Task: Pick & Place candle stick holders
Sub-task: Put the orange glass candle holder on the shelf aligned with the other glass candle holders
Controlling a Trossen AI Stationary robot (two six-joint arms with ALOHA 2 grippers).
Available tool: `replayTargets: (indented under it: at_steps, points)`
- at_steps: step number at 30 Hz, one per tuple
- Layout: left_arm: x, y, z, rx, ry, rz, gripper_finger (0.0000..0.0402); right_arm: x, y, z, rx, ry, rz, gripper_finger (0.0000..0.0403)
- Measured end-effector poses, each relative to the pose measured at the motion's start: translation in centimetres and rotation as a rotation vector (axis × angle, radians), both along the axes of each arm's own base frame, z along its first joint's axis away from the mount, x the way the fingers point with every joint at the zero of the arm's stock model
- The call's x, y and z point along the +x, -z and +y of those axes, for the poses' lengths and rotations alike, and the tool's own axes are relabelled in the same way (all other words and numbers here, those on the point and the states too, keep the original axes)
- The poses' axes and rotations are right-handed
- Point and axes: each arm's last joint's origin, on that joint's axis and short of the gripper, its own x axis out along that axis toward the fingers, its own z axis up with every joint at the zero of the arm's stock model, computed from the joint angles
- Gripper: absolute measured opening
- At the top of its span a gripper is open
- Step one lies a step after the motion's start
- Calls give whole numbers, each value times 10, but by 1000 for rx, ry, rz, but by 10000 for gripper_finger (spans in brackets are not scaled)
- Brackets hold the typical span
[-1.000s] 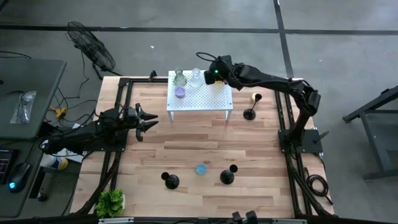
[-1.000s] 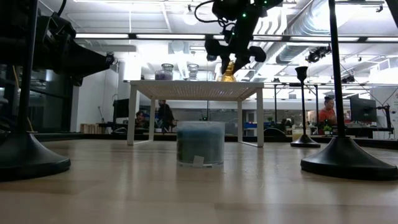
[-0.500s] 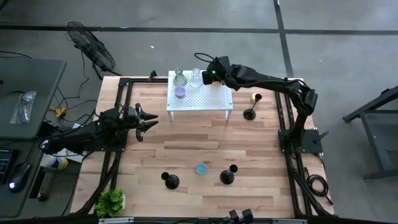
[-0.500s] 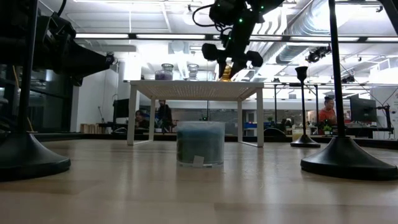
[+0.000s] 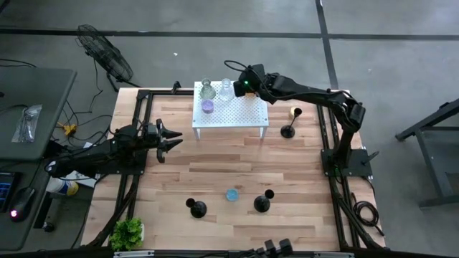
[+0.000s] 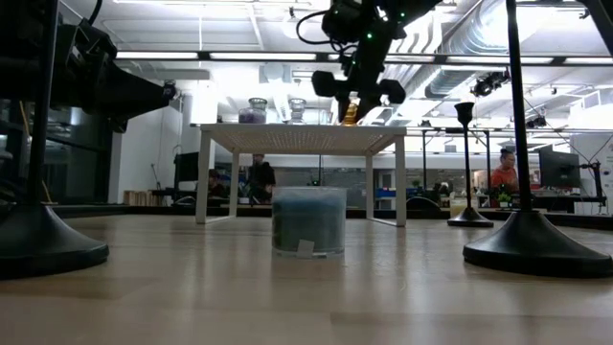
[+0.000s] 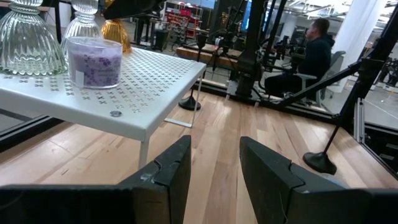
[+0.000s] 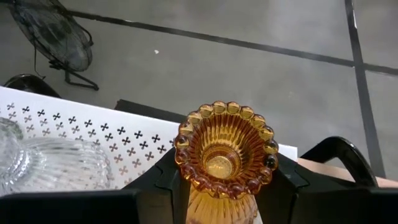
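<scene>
On the near desk (image 5: 215, 168) you have the blue cup (image 5: 232, 194) between two black holders (image 5: 196, 208), with a third holder (image 5: 287, 131) farther right. The left pincer (image 5: 166, 136) waits at the left edge, partly open and empty. At the far side, the right pincer (image 8: 224, 180) grips the amber cup (image 8: 224, 149) over the far right part of the white stand (image 5: 237, 118), beside the clear cups (image 5: 225, 89) and purple one (image 5: 207, 106). You appear to be placing it: next, set it flat, then open and lift clear.

Right gripper (image 8: 224, 186) reached far forward (fingers clamped), left gripper (image 7: 211, 168) raised, fingers parted
</scene>
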Motion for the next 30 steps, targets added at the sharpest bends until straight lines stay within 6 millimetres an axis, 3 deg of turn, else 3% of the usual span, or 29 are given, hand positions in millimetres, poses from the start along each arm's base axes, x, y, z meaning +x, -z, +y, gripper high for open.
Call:
replayTargets:
  at_steps: [18, 30]
  points:
    - [0, 0, 0, 0, 0, 0, 134, 2, 0, 3, 29, -34, -21, 131]
    - [0, 0, 0, 0, 0, 0, 134, 3, 3, 4, 58, -51, -26, 181]
